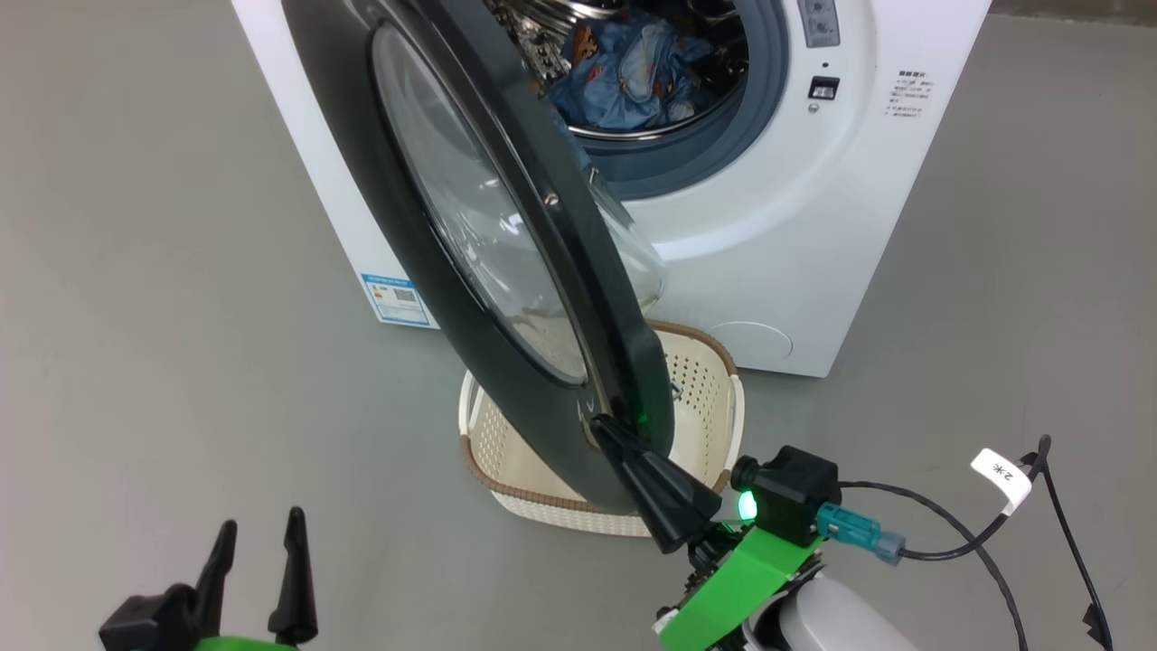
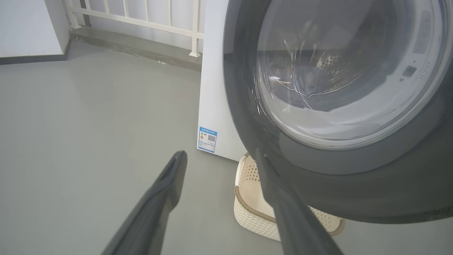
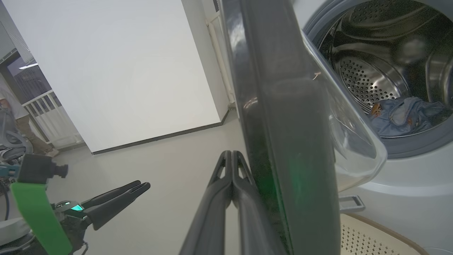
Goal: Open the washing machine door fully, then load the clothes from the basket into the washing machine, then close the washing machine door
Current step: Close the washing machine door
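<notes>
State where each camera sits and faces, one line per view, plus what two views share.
Head view: on the head, looking down at the half-open washing machine door over the basket; left gripper open, right gripper shut at the door's rim.
Left wrist view: on the left wrist, looking along spread fingers at the door's glass.
Right wrist view: on the right wrist, looking along shut fingers past the door into the drum.
Shared: head and right wrist views both show the clothes in the drum.

Glossy black door rim [image 1: 362, 172], clear glass bowl [image 1: 470, 208], shiny perforated steel drum [image 3: 364, 78], cream plastic basket [image 1: 705, 380]
</notes>
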Tool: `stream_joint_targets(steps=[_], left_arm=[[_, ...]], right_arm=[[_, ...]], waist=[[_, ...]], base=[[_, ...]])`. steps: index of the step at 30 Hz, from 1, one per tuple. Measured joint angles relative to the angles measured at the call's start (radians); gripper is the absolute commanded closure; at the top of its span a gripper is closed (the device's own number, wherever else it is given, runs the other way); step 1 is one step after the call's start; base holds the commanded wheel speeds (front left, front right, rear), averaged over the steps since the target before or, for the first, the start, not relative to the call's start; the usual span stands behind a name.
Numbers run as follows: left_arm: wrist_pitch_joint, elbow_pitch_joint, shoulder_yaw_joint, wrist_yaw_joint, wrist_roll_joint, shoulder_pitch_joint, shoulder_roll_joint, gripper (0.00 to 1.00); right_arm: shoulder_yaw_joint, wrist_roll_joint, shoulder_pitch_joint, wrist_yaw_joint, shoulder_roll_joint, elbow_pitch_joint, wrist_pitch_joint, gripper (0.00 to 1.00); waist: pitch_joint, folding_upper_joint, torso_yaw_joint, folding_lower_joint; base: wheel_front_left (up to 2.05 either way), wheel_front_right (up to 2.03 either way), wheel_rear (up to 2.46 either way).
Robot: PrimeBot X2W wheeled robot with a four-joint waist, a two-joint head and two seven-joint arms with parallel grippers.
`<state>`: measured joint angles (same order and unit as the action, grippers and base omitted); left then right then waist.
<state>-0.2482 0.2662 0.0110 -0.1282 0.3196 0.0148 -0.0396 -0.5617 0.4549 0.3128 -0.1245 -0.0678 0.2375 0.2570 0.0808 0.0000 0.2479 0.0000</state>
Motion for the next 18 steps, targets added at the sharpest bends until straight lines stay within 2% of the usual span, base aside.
stream_joint_targets(steps=[18], left_arm=[[0.000, -0.015, -0.007, 0.000, 0.039, 0.035, 0.002, 0.00]], right_arm=[[0.090, -0.035, 0.057, -0.005, 0.003, 0.014, 0.000, 1.00]], waist=[[0.068, 0.0000, 0.005, 0.0000]], base=[[0.00, 0.00, 0.00]])
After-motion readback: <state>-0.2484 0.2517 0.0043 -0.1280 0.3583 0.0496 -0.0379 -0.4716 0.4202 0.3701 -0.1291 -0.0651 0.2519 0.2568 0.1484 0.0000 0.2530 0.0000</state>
